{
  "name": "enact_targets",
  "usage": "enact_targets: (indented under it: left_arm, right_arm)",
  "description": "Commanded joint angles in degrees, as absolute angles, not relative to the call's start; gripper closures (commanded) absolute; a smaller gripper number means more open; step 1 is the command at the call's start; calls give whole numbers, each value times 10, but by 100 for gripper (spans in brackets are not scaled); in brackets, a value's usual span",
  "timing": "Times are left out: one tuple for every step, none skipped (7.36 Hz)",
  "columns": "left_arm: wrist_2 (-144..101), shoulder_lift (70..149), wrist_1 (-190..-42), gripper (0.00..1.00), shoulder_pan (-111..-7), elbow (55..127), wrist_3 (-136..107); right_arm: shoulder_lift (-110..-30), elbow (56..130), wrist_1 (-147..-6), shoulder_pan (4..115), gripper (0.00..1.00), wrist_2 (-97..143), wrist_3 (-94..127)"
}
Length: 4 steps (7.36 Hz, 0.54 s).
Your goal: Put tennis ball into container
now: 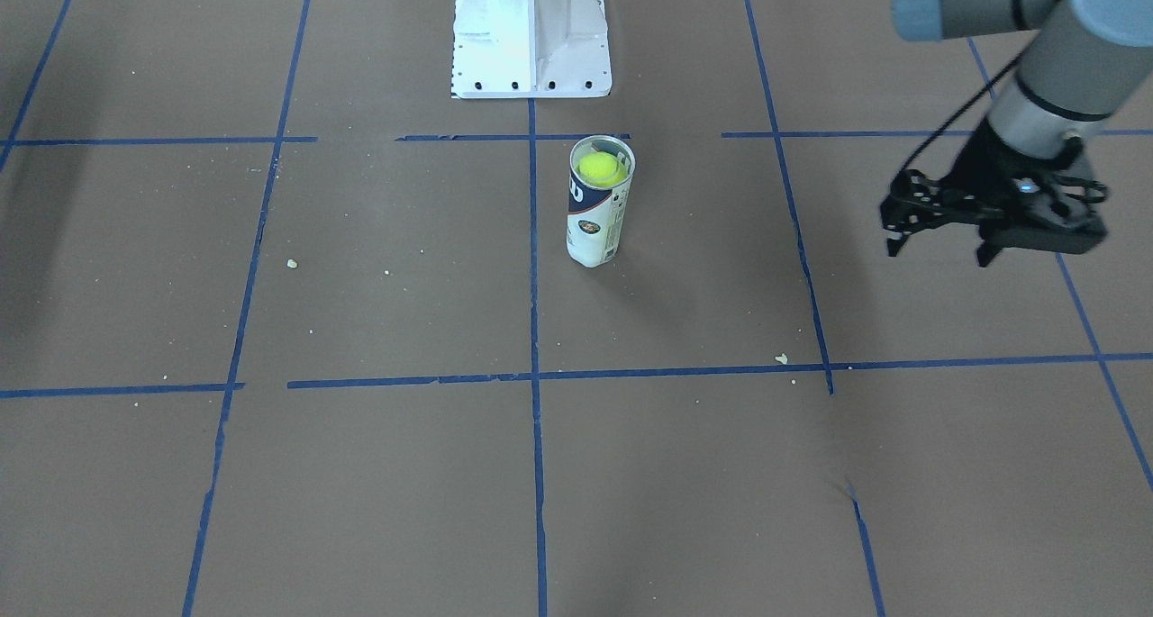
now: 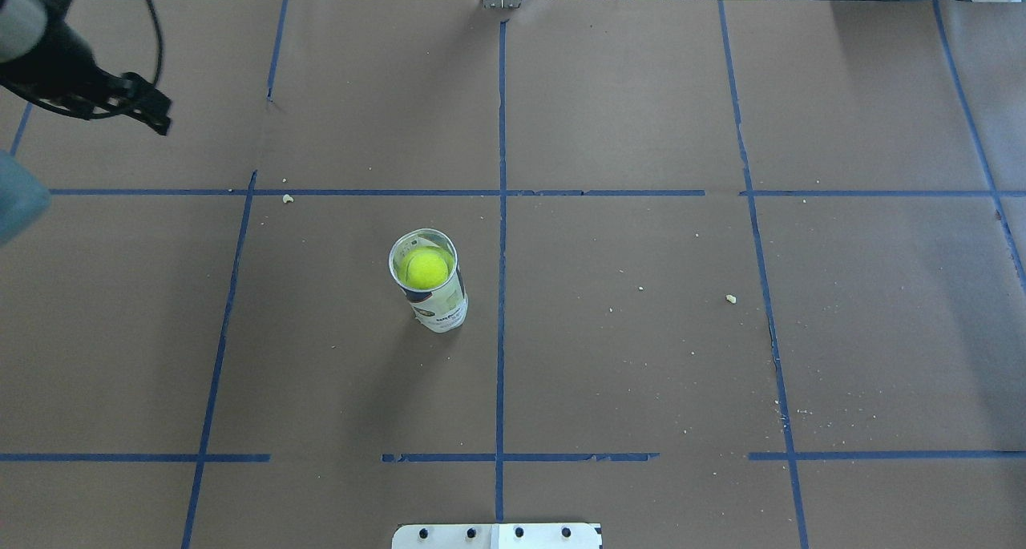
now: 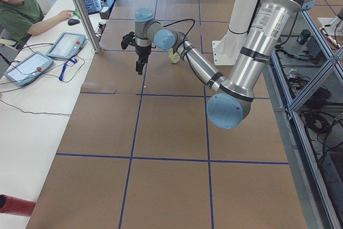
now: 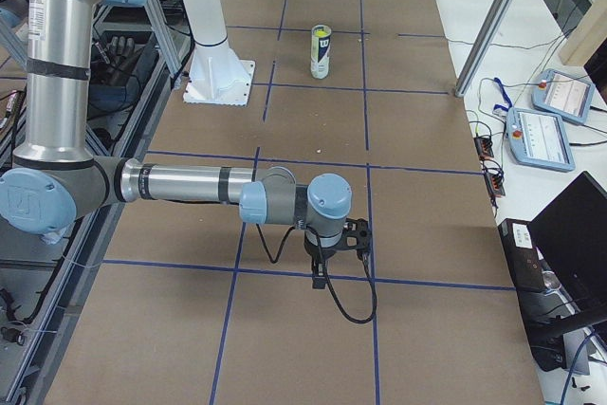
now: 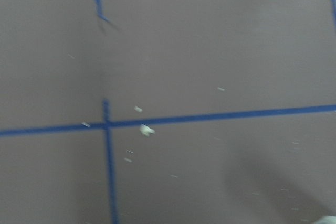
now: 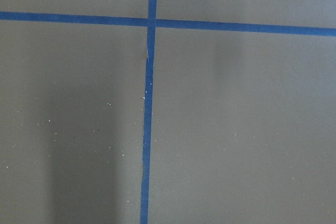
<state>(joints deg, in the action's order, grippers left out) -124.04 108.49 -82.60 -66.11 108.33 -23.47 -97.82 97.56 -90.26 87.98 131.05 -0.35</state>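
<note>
The container (image 1: 594,204) stands upright near the table's middle, in front of the robot base. It is a clear can with a white and dark-blue label. The tennis ball (image 1: 601,168), bright yellow-green, sits inside it just under the rim. From overhead the tennis ball (image 2: 424,267) shows through the open mouth of the container (image 2: 431,283). My left gripper (image 1: 939,252) hangs open and empty above the table, far off to the can's side. My right gripper (image 4: 319,277) shows only in the exterior right view, far from the container (image 4: 321,51); it is empty, but I cannot tell whether it is open.
The white robot pedestal (image 1: 531,36) stands just behind the can. Blue tape lines and small crumbs (image 1: 781,358) mark the brown paper. An operator (image 3: 19,9) sits at a side bench with tablets (image 3: 65,45).
</note>
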Motion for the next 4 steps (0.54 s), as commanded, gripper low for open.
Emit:
enact_targets:
  left_arm:
    - [-1294, 1002, -827, 0, -791, 1033, -58]
    - [-1328, 977, -827, 0, -842, 993, -53]
    - [-1346, 950, -828, 0, -859, 979, -53]
    - [-1347, 921, -835, 0, -862, 982, -34]
  right_arm:
    - [-978, 976, -903, 880, 0, 1311, -4]
    - [-978, 976, -903, 880, 0, 1310, -4]
    - [-977, 976, -903, 880, 0, 1310, -4]
    - [-978, 976, -903, 880, 0, 1310, -4]
